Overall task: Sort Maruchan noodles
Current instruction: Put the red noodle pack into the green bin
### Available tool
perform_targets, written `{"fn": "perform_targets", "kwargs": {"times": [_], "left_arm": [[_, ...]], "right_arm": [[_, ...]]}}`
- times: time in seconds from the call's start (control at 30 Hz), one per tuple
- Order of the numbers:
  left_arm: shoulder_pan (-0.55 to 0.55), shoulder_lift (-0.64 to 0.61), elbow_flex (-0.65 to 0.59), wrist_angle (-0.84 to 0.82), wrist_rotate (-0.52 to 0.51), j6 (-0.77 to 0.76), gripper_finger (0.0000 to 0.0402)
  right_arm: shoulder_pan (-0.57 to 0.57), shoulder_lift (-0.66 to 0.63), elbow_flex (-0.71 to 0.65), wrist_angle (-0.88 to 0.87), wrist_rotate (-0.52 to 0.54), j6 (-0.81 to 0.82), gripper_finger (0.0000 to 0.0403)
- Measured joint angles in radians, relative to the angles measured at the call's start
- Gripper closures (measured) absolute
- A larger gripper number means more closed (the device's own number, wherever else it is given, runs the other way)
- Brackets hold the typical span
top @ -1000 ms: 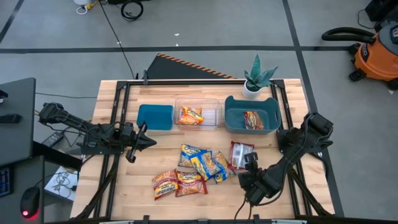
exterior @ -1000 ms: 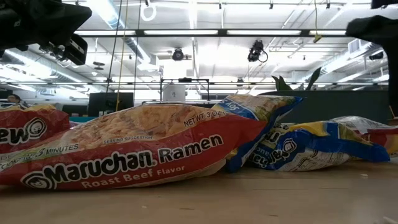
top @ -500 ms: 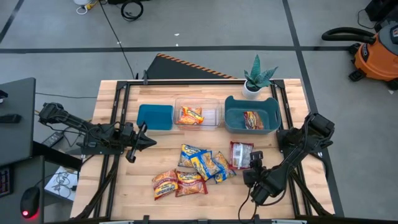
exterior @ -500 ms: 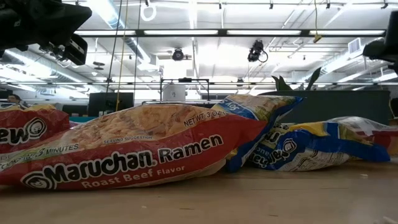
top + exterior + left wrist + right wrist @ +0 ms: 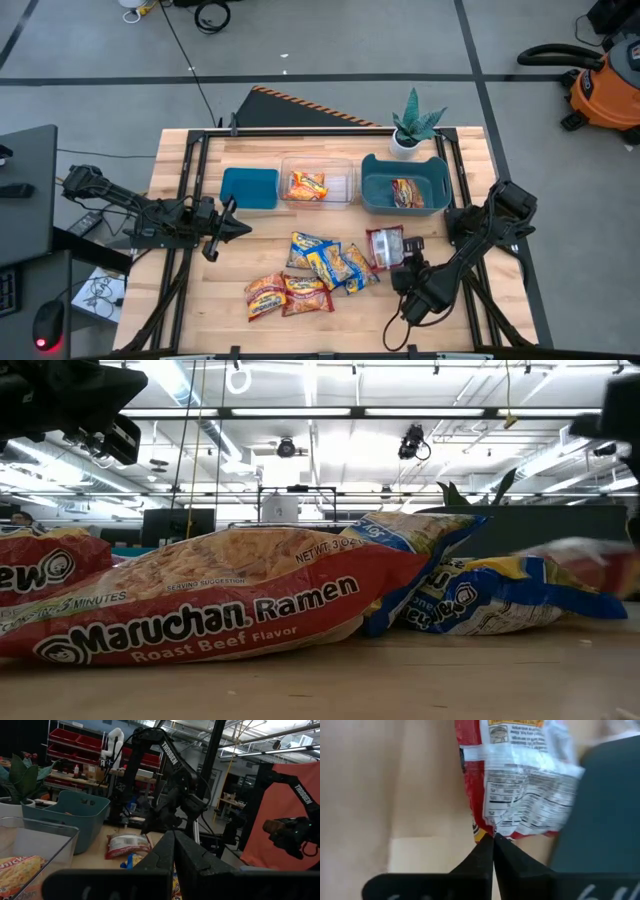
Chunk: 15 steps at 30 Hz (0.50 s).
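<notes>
The right gripper [image 5: 400, 254] pinches the red-silver packet [image 5: 384, 246] just before the teal bin [image 5: 403, 163]. It should lift clear, keeping its pinch. The left gripper [image 5: 226, 228] waits pressed together.

Even overhead lighting; ceiling strip lights [image 5: 300, 410] glare in the low view. The red-silver packet [image 5: 590, 565] is motion-blurred there. Soft shadows cross the counter [image 5: 365, 795].

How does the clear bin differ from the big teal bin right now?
The clear bin has see-through walls; the big teal bin is opaque with rounded corners. The clear bin sits mid-row, the teal one at the right end beside the potted plant. The clear bin holds an orange-yellow packet, the teal bin a red packet. Both are open-topped with one packet each.
</notes>
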<state>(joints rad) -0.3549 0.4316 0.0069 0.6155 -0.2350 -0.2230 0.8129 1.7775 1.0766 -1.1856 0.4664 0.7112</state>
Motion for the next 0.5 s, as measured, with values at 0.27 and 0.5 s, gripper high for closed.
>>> {"fn": "perform_targets", "kwargs": {"times": [0.27, 0.5], "left_arm": [[0.000, 0.000, 0.000, 0.000, 0.000, 0.000, 0.0388], [0.000, 0.000, 0.000, 0.000, 0.000, 0.000, 0.0388]], "right_arm": [[-0.039, -0.045, 0.186, -0.327, 0.116, 0.004, 0.0396], [-0.070, -0.159, 0.289, -0.387, 0.205, 0.003, 0.0391]]}}
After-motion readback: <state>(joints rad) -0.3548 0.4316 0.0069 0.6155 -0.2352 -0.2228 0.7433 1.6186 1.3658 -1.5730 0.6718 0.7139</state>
